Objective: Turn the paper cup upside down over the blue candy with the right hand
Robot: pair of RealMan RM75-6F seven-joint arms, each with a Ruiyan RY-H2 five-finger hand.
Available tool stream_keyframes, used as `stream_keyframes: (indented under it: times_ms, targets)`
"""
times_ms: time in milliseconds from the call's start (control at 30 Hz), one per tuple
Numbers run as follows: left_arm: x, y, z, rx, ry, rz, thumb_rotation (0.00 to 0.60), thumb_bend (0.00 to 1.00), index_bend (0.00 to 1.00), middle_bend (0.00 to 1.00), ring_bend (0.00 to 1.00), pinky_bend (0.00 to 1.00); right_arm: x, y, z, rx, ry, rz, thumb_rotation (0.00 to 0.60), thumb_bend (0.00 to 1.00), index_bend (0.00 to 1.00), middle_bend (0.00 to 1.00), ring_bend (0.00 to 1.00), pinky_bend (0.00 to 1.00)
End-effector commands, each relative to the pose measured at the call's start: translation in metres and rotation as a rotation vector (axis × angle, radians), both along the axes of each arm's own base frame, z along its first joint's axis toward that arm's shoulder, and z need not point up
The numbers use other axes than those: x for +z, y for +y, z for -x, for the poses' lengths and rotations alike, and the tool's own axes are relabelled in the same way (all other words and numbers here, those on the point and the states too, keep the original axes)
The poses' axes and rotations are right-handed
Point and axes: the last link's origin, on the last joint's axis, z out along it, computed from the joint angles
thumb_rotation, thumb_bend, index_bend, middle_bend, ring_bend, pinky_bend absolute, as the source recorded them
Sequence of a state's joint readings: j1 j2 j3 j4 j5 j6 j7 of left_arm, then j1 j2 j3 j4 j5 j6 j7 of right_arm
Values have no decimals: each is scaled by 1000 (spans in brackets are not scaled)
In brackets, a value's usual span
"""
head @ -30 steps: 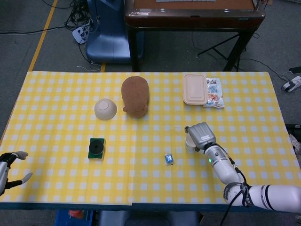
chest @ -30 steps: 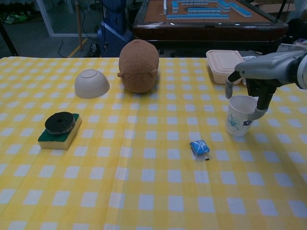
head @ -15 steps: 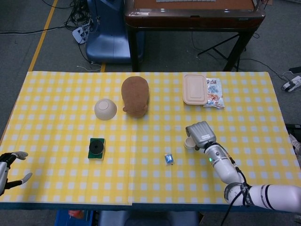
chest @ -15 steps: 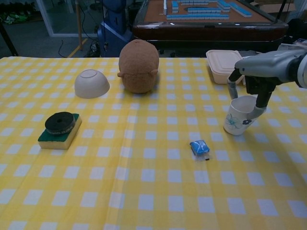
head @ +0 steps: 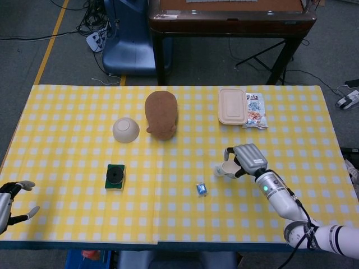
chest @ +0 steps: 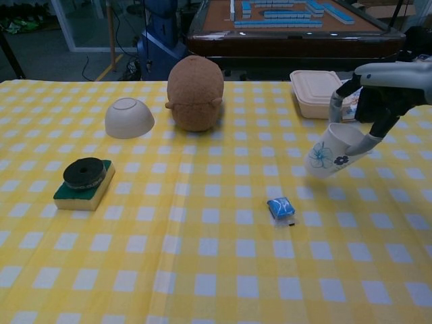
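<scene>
A white paper cup (chest: 329, 154) with blue flowers hangs above the table, tipped so its base points down-left. My right hand (chest: 378, 108) grips it by the rim, with fingers (chest: 335, 106) on opposite outer sides. In the head view the cup (head: 225, 169) shows just left of the right hand (head: 248, 158). The blue candy (chest: 281, 207) lies on the yellow checked cloth, below and left of the cup; the candy (head: 202, 189) is uncovered. My left hand (head: 10, 203) hovers at the table's near left corner, fingers apart and holding nothing.
A brown plush (chest: 195, 93) and an upturned white bowl (chest: 128, 117) sit at the back. A green sponge with a black disc (chest: 84, 182) lies on the left. A beige lunch box (chest: 314, 92) and a snack bag (head: 255, 111) are at the back right.
The right hand has lifted the cup off the table and tilted it, base swinging left toward the candy. The forearm moved right. The left hand stayed put.
</scene>
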State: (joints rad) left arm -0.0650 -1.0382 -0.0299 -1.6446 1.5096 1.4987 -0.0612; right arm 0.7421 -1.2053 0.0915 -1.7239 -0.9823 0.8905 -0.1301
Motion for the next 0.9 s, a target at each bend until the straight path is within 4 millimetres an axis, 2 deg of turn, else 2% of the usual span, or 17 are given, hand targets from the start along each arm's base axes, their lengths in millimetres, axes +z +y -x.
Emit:
stream_keyframes:
  times_ms: [33, 333, 500, 900]
  targets:
    - [0, 0, 0, 1, 2, 2, 600, 137, 451, 439, 351, 522, 5, 0, 29, -58, -154, -12, 600, 13, 484, 1000, 1000, 1000]
    - [-2, 0, 0, 3, 6, 5, 600, 137, 451, 439, 351, 523, -6, -6, 62, -156, -478, -49, 600, 12, 484, 1000, 1000, 1000]
    - [-2, 0, 0, 3, 7, 6, 600, 137, 451, 439, 351, 522, -18, -11, 73, -184, -573, -102, 600, 9, 486, 1000, 1000, 1000]
    - [-1, 0, 0, 7, 3, 6, 600, 137, 451, 439, 351, 523, -45, -30, 77, -225, -710, -233, 600, 0, 487, 1000, 1000, 1000]
